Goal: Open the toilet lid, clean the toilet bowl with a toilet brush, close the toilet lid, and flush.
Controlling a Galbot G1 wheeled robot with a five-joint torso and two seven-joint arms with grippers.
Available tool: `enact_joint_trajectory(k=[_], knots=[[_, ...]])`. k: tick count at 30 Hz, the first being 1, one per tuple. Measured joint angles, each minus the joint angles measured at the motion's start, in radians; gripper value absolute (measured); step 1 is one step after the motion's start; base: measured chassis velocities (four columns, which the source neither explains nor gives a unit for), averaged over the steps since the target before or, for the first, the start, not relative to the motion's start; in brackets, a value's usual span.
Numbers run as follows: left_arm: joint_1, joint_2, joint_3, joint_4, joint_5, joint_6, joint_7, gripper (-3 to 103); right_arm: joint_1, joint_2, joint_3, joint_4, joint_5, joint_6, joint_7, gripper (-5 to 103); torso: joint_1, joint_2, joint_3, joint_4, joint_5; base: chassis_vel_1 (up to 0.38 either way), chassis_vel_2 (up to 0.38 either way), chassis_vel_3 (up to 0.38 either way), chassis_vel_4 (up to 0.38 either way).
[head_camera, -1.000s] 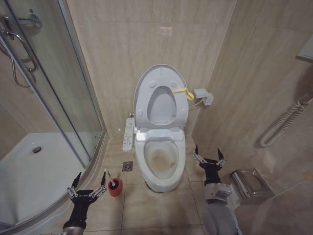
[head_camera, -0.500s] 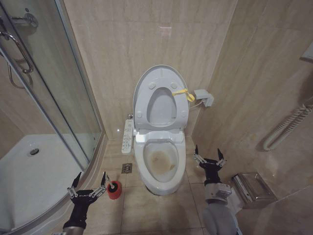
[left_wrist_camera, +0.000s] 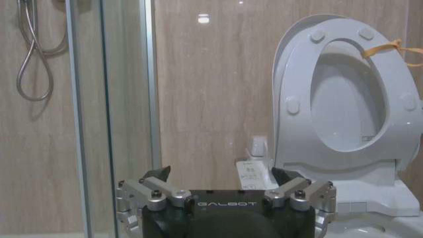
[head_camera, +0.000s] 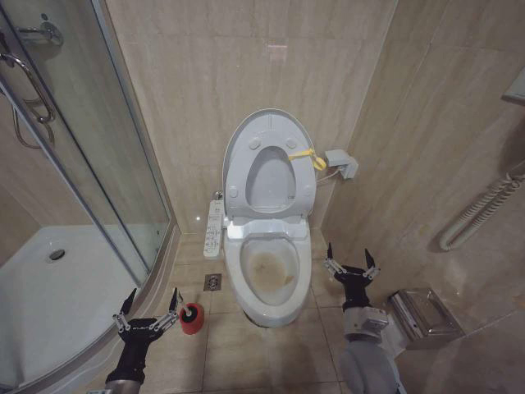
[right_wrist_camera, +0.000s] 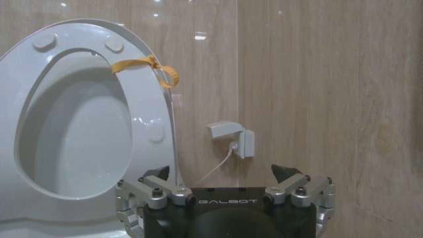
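Note:
The toilet lid (head_camera: 269, 176) stands raised against the back wall, with the ring seat (head_camera: 235, 176) up in front of it; a yellow strap (head_camera: 303, 153) loops round the seat's right side. Below lies the toilet bowl (head_camera: 271, 271), uncovered, with brown stains inside. The toilet brush (head_camera: 188, 311) stands in a small red holder (head_camera: 194, 322) on the floor left of the bowl. My left gripper (head_camera: 148, 304) hovers open just left of the brush. My right gripper (head_camera: 349, 258) is open to the right of the bowl. The lid (left_wrist_camera: 343, 99) (right_wrist_camera: 79, 134) also shows in both wrist views.
A curved glass shower door (head_camera: 98, 164) and white shower tray (head_camera: 49, 295) take up the left. A white control panel (head_camera: 214, 227) hangs left of the toilet, a floor drain (head_camera: 213, 281) below it. A wall box (head_camera: 340, 162), a metal holder (head_camera: 422, 316) and a coiled cord (head_camera: 480, 209) are on the right.
The head camera shifted slightly a second ago, so the whole picture moved a little. Both grippers and the toilet things stay where they were.

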Motion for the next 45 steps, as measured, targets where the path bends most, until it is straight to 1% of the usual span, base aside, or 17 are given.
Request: enact_joint_trajectory(k=[45], knots=[[-0.002, 0.000, -0.001, 0.000, 0.000, 0.004, 0.000, 100, 0.000, 0.000, 0.000, 0.000, 0.000, 0.000, 0.000, 100, 0.000, 0.000, 0.000, 0.0000, 0.0000, 0.000, 0.000, 0.000, 0.000]])
